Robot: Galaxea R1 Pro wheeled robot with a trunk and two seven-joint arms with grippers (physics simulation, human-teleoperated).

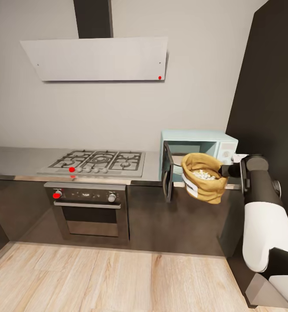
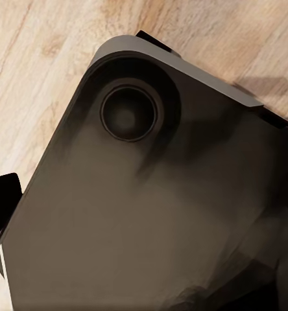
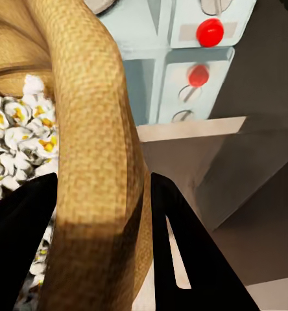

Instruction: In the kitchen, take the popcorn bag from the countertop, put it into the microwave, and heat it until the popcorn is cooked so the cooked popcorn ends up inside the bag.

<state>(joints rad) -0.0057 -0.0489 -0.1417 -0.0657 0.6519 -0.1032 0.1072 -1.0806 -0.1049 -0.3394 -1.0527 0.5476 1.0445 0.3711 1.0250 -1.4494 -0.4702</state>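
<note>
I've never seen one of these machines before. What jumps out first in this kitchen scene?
The mustard-yellow popcorn bag stands out, held in mid-air by the right pincer, whose fingers clamp the bag's rolled rim. White puffed popcorn fills the bag. Just behind it on the steel countertop sits the pale blue microwave with its door swung open, and a gas hob lies to the left above a built-in oven.

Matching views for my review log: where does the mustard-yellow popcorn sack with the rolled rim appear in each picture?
Head view: the mustard-yellow popcorn sack hangs before the open pale blue microwave, held by the right gripper.
Left wrist view: not in it.
Right wrist view: sack rim between the black fingers.
Shared landmark: the microwave's knob panel.
</note>
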